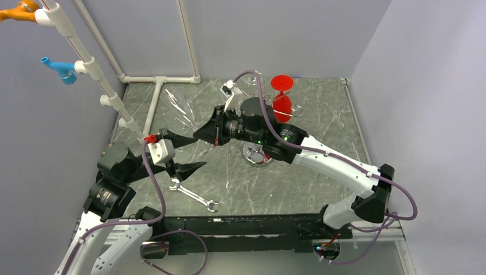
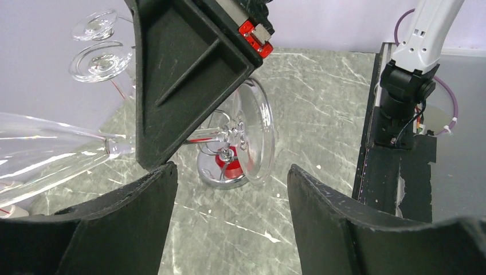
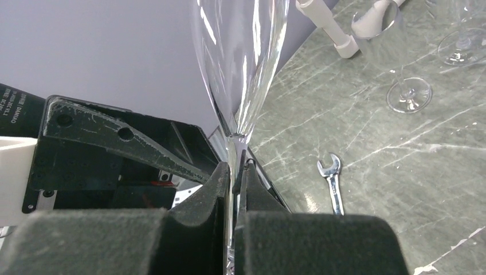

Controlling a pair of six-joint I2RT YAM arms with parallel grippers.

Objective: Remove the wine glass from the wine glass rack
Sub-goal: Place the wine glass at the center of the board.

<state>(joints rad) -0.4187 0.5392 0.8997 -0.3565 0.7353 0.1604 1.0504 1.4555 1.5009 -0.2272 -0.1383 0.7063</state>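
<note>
The wine glass, lying sideways, is clenched at its stem by the right tool, its foot in free air, clear of the wine glass rack. The left tool is seen released. The glass is already off the rack.

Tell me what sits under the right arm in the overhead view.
Only the round shiny base of the wine glass rack shows beneath the right arm. The arm covers the rack's post and most of its wire arms from above.
</note>
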